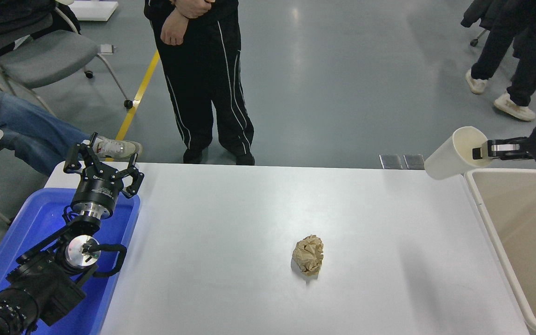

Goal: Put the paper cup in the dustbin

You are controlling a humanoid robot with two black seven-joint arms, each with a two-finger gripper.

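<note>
The white paper cup (449,156) hangs tilted in the air at the far right, its cream mouth turned toward the right. My right gripper (480,151) comes in from the right edge and is shut on the cup's rim, one finger inside the mouth. The cup is just past the table's far right corner, beside the far left corner of the beige dustbin (484,218), which stands at the table's right side. My left gripper (103,163) is parked open at the lower left.
A crumpled brown paper ball (308,254) lies on the white table (231,232) right of centre. A blue bin (40,218) sits under the left arm. A person in black stands at the far edge; others stand and sit around.
</note>
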